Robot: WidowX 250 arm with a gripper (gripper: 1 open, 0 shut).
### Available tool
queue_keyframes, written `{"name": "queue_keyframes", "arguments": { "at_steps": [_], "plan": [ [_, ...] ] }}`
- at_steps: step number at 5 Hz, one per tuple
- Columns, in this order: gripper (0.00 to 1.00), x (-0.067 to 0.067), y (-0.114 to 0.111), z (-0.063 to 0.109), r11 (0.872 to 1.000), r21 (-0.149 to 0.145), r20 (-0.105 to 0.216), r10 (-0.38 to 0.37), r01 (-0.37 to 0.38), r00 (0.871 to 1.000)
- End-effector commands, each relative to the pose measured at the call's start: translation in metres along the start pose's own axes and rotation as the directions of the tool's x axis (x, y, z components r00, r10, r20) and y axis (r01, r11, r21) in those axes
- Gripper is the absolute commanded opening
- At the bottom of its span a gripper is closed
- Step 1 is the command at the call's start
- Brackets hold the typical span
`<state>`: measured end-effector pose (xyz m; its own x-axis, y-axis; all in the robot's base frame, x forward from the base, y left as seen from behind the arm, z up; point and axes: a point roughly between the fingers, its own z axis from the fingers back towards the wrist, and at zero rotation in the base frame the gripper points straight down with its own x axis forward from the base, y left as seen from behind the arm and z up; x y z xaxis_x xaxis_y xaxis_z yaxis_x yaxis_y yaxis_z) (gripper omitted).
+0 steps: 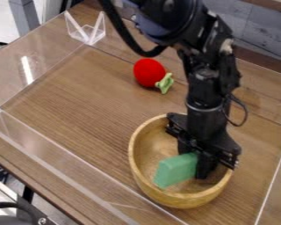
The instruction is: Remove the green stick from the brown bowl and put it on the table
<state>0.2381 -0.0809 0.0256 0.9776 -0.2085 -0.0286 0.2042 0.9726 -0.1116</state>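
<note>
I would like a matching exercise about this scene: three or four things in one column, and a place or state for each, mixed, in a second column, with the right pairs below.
Column one:
1. green block-shaped stick
2. round brown wooden bowl
3. red strawberry-like toy
4. black claw

Column two:
A. lying on the table, far side, away from the bowl
B. inside the bowl, tilted, at the claw's tip
C. pointing down into the bowl, shut
D. standing on the table, near side

Pairs: 1-B, 2-D, 3-A, 4-C
</note>
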Motion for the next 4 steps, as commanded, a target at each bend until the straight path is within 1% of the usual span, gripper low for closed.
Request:
{"name": "queue_keyframes", "arguments": {
  "at_steps": [1, 3, 4],
  "plan": [
    [0.0, 0.007, 0.01, 0.008, 1.0, 0.007, 0.007, -0.03, 0.03, 1.0],
    [0.0, 0.0, 0.021, 0.003, 1.0, 0.003, 0.011, -0.006, 0.006, 1.0],
    [0.0, 0.0, 0.025, -0.003, 1.0, 0.003, 0.007, -0.027, 0.027, 1.0]
  ]
}}
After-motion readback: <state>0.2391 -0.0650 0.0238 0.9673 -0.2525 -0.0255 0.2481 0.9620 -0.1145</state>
